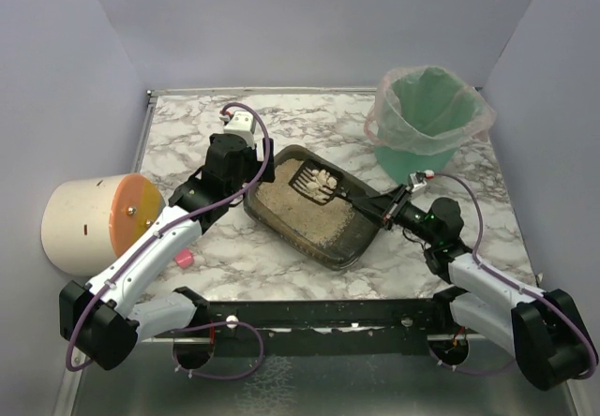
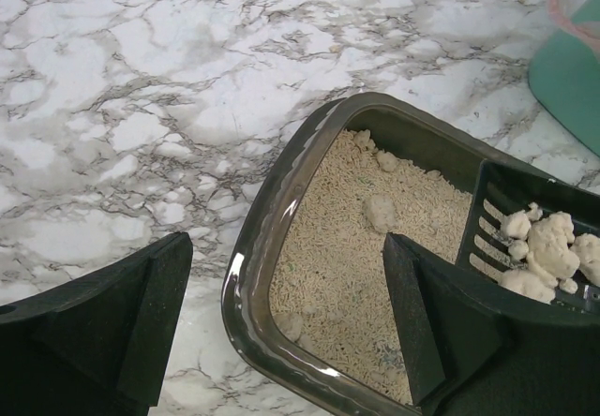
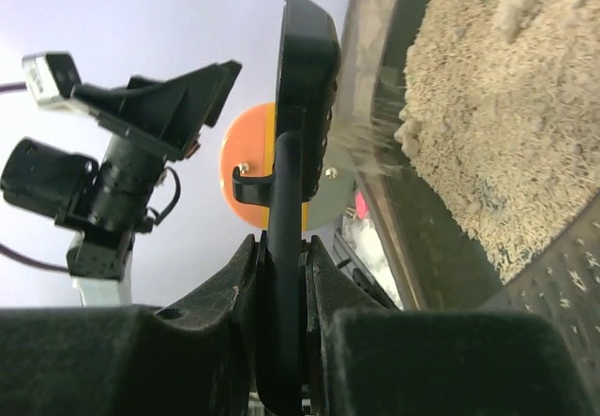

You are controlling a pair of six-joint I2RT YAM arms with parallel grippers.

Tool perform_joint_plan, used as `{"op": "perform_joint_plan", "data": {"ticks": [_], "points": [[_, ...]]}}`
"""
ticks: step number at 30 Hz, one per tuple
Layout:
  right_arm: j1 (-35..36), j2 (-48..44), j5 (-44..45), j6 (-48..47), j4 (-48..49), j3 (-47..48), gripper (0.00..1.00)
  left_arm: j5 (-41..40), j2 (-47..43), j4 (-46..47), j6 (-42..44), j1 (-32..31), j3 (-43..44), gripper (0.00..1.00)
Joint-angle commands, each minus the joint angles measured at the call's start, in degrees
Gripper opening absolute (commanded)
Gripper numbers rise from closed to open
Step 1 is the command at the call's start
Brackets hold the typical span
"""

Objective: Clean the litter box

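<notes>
the right gripper (image 3: 279, 275) is clamped on the handle of the black scoop (image 1: 314, 182), which carries clumps (image 2: 544, 252). the left gripper (image 2: 283, 247) hangs with jaws apart, well above the left rim of the litter box (image 1: 349, 240), in the middle of the tabletop (image 1: 187, 126). the box looks stiff and sand-heavy, so the rim is likely the best hold.

The marble table (image 1: 187, 126) is bare far left and near the litter box (image 1: 361, 235). A bucket (image 1: 412, 154) blocks far right, a drum (image 1: 89, 224) the left edge, and a scoop (image 1: 302, 175) crosses the box.
</notes>
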Motion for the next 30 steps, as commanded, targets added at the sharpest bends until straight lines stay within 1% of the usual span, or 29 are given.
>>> {"op": "perform_joint_plan", "data": {"ticks": [1, 2, 4, 5, 6, 7, 9, 10, 11, 13, 14, 16, 17, 18, 19, 20, 21, 23, 24, 25, 26, 27, 30], "points": [[-1.5, -2.07, 2.07, 0.32, -2.57, 0.13, 0.01, 1.35, -1.07, 0.65, -0.02, -0.18, -0.04, 0.9], [-0.67, -1.27, 0.6, 1.26, 1.84, -0.26, 0.01, 1.35, -1.14, 0.67, -0.03, -0.18, -0.23, 0.9], [0.34, 0.68, -1.97, 0.73, 4.14, 0.95, 0.01, 0.84, -1.22, 0.63, -0.02, -0.18, -0.7, 0.9], [-0.22, 0.17, -1.1, -0.63, 0.88, 1.42, 0.01, 0.81, -1.2, 0.52, -0.02, -0.18, -0.54, 0.9], [-1.53, -1.3, 0.82, -1.9, -5.17, 2.03, 0.01, 1.04, -1.08, 0.5, -0.02, -0.18, -0.28, 0.9], [-1.88, -2.49, 2.4, -1.8, -7.19, 1.59, 0.01, 1.36, -1.06, 0.54, -0.02, -0.18, -0.13, 0.9], [-0.51, -0.57, -0.3, 0.63, 0.75, 0.78, 0.01, 1.44, -1.21, 0.66, -0.11, -0.18, -0.3, 0.9], [-0.26, 0.49, -1.87, 0.87, 3.35, 0.96, 0.01, 1.16, -1.23, 0.67, -0.11, -0.18, -0.55, 0.9], [-0.37, 0.5, -1.99, 0.17, 3.39, 1.23, 0.01, 0.95, -1.29, 0.56, -0.03, -0.17, -0.58, 0.9], [-2.25, -1.97, 1.4, -2.53, -7.2, 2.23, 0.01, 1.21, -1.16, 0.46, -0.02, -0.18, -0.19, 0.9], [-2.32, -2.34, 2.42, -1.91, -6.62, 1.5, 0.01, 1.5, -1.15, 0.49, -0.08, -0.18, -0.12, 0.9], [0.3, 0.47, 0.07, 0.52, 2.68, 1.13, 0.01, 1.52, -1.3, 0.7, -0.11, -0.16, -0.38, 0.9], [0.73, 1.5, -1.22, 0.57, 4.34, 1.66, 0.01, 1.24, -1.3, 0.71, -0.11, -0.18, -0.59, 0.9], [0.63, 1.43, -1.49, -0.35, 3.64, 2.11, 0.01, 1.11, -1.12, 0.61, -0.11, -0.18, -0.52, 0.9], [-0.54, 0.18, -0.26, -2.51, -0.62, 2.76, 0.01, 1.19, -1.0, 0.51, -0.05, -0.18, -0.28, 0.91], [-1.86, -1.21, 1.74, -3.63, -7.53, 3.35, 0.01, 1.49, -0.84, 0.53, -0.1, -0.18, -0.08, 0.9], [-2.07, -1.47, 2.91, -2.91, -8.12, 2.54, 0.01, 1.79, -0.87, 0.54, -0.17, -0.18, -0.03, 0.9], [-0.09, 1.37, 0.1, -0.11, 3.04, 1.34, 0.01, 1.48, -1.12, 0.58, -0.19, -0.18, -0.38, 0.9], [0.61, 2.38, -0.98, 0.0, 3.93, 1.6, 0.01, 1.11, -1.14, 0.54, -0.12, -0.18, -0.59, 0.9], [0.69, 2.18, -0.95, -0.74, 1.59, 1.83, 0.01, 0.82, -1.15, 0.5, -0.04, -0.18, -0.52, 0.91], [0.38, 0.69, 1.18, -1.06, -2.88, 1.83, 0.01, 0.92, -1.07, 0.5, -0.02, -0.18, -0.36, 0.9], [-0.17, -1.07, 3.11, -1.1, -4.56, 1.5, 0.01, 1.3, -1.02, 0.56, -0.1, -0.18, -0.17, 0.91], [-0.14, -3.05, 1.78, -2.92, -5.81, 3.84, 0.01, 1.24, -1.02, 0.59, -0.11, -0.18, -0.39, 0.91]]}}
